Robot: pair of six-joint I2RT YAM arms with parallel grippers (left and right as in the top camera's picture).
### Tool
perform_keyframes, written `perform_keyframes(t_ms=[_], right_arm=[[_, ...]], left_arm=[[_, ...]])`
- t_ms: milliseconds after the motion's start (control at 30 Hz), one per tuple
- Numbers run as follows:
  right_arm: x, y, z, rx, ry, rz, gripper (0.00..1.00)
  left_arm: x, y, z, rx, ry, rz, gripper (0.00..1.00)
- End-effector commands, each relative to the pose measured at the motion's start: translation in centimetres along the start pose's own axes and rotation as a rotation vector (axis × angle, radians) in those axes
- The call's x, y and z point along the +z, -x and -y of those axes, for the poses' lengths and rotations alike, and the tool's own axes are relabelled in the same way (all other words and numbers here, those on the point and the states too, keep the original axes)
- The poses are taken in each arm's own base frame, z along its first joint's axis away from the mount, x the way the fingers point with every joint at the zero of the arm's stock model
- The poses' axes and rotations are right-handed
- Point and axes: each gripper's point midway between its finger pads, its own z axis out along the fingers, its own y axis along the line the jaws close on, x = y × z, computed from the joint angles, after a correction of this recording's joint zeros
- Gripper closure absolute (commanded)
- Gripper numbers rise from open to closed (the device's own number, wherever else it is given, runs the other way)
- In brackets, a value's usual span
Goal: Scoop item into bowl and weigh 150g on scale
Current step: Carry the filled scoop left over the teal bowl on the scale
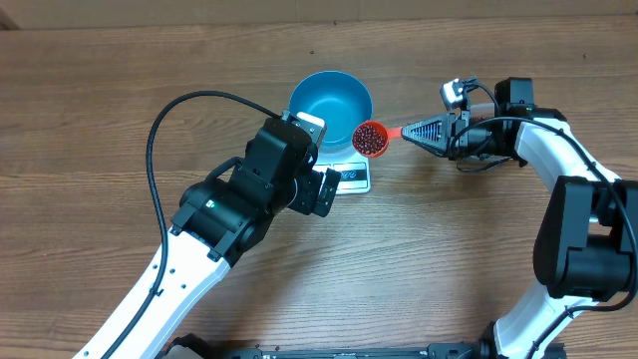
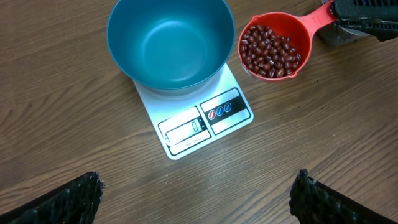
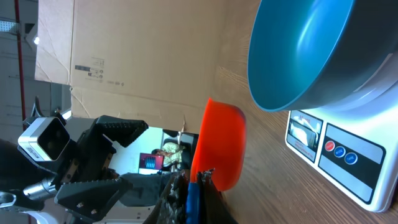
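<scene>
Beans (image 1: 371,139) fill the red scoop (image 1: 395,132), which the overhead view shows just beside the bowl (image 1: 331,98) on the scale (image 1: 354,179). The right hand (image 1: 424,131) is clamped tight on the scoop's handle. From the left wrist, the left hand (image 2: 198,202) gapes wide, holding nothing, above the table (image 2: 62,124). From the right wrist, the scoop hangs near the bowl's rim, not touching it.
</scene>
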Motion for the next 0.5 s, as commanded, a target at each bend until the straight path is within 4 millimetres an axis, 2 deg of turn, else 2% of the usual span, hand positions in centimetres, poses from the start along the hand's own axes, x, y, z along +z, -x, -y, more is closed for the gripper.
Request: perform_keyframes(t_ms=[0, 467], right_arm=[[0.15, -0.24, -0.31, 0.010, 0.036, -0.003, 0.96], [0.15, 0.00, -0.30, 0.022, 0.036, -0.002, 0.96]], left_arm=[[0.17, 0.02, 0.11, 0.002, -0.007, -0.003, 0.01], [0.17, 0.02, 0.11, 0.002, -0.007, -0.003, 0.00]])
